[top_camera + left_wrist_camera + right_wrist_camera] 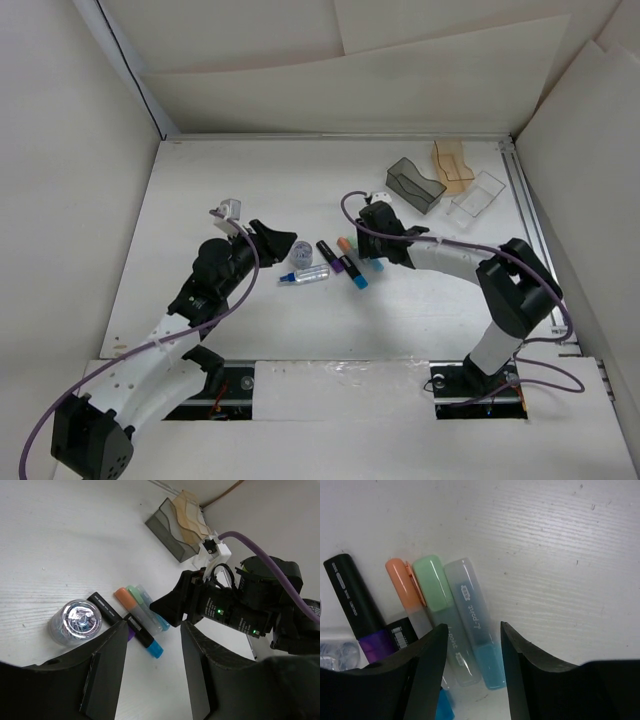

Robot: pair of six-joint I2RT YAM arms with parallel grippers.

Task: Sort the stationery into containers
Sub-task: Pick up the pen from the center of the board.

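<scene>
Right jaws: released, straddling the light-blue marker (470,605) low over the surface (250,180). Nothing clamped yet.
Left jaws: released too, empty, high above the table.

Where stuff is: the markers are packed mid-surface between the arms, with the pen (308,274) near the roll. Grey bin (405,185), tan bin (450,160) and clear bin (480,190) sit far right, well apart from the pile. No stationery visible in them, though the clear one is hard to read.

Risks from here:
- The green marker (435,585) touches the light-blue one and lies right at one finger. Closing could pinch both or squirt one out sideways.
- The orange marker (405,585) and black-purple marker (355,600) lie close alongside, so a skewed lift likely drags them.
- The arms are nose to nose over one pile. If both go in at once, I'd expect a clash.
- The roll is round. A nudge from the left jaws probably sends it off.

View differences:
- Right wrist: shows the green cap and how the markers touch, which the top view blurs. No bins or left arm in it.
- Left wrist: shows the right arm's wrist dead ahead, plus the roll and the grey and tan bins. Clear bin not in it.
- Top: the only view with all three bins, the pen and both arms.
</scene>
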